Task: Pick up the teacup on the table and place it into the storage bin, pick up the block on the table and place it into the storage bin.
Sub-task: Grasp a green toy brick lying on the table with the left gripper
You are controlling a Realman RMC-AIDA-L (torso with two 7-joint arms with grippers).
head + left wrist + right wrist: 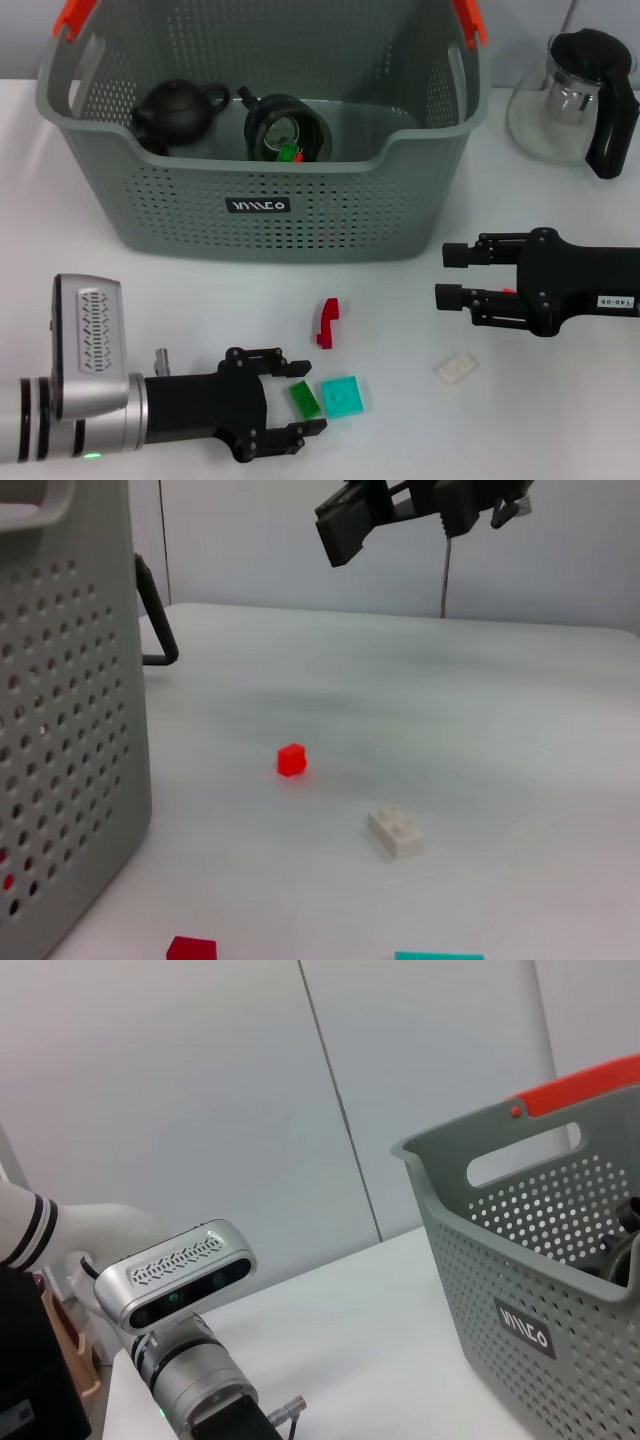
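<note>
With its fingers spread, my left tool (295, 400) sits low on the worktop (560, 420), straddling the green block (304, 399) beside a teal block (343, 396). My right tool (448, 275) hovers spread, well apart, right of the bin (200, 190). A teacup (287, 130) and a teapot (180, 110) lie in the bin.

left arm (60, 415): silver metal cylinder with black bands, small green light underneath | wrist camera (90, 345): silver box, perforated grille | left gripper (290, 400): black, bolted fingers | right gripper (452, 275): black, blocky | right arm (590, 285): black, white label with dark lettering
</note>
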